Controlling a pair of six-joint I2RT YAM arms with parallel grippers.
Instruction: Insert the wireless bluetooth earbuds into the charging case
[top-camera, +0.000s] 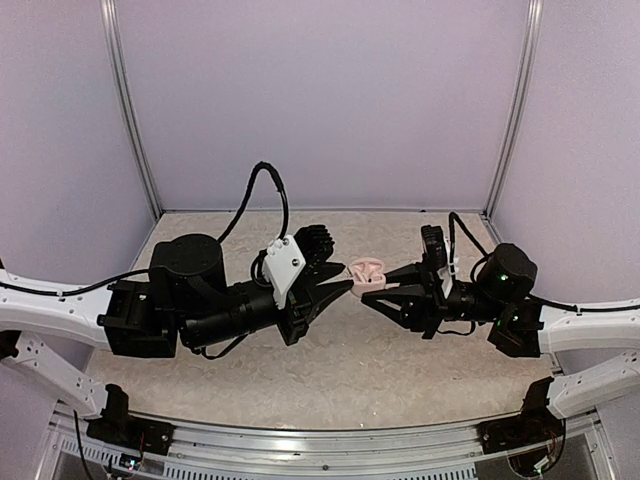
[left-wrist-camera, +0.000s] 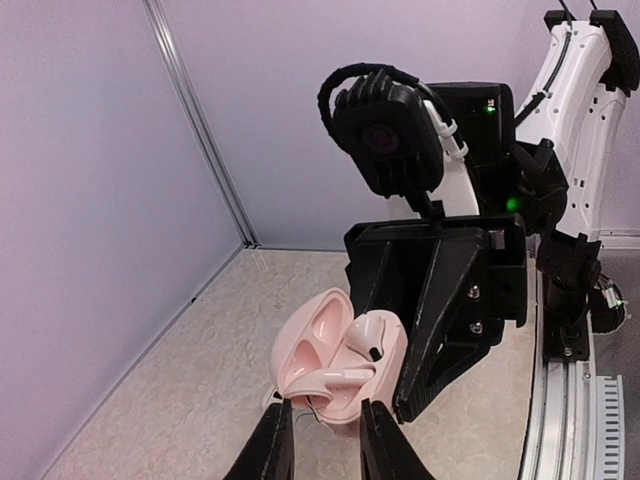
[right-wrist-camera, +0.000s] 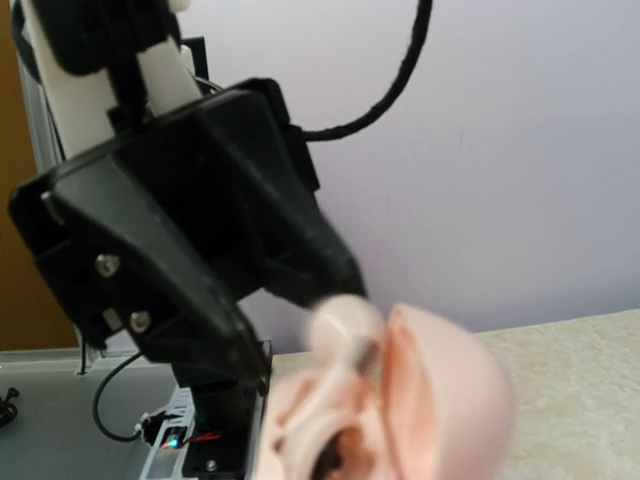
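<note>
The charging case (top-camera: 367, 270) is pale pink, open and held above the table between the two arms. In the left wrist view its lid (left-wrist-camera: 318, 330) stands up at the left. One earbud (left-wrist-camera: 370, 335) stands in a well. The other earbud (left-wrist-camera: 340, 379) lies across the case's opening. My right gripper (top-camera: 378, 284) is shut on the case, its black fingers (left-wrist-camera: 440, 320) against the case's right side. My left gripper (left-wrist-camera: 325, 408) has its jaws a narrow gap apart at the case's near edge, with that edge seen between them. In the right wrist view the case (right-wrist-camera: 440, 400) is close and blurred.
Lilac walls with aluminium posts (top-camera: 132, 120) close in the back and sides. The table (top-camera: 330, 370) has a beige stone pattern. A metal rail (top-camera: 320, 445) runs along the near edge. The two grippers almost touch at mid-table.
</note>
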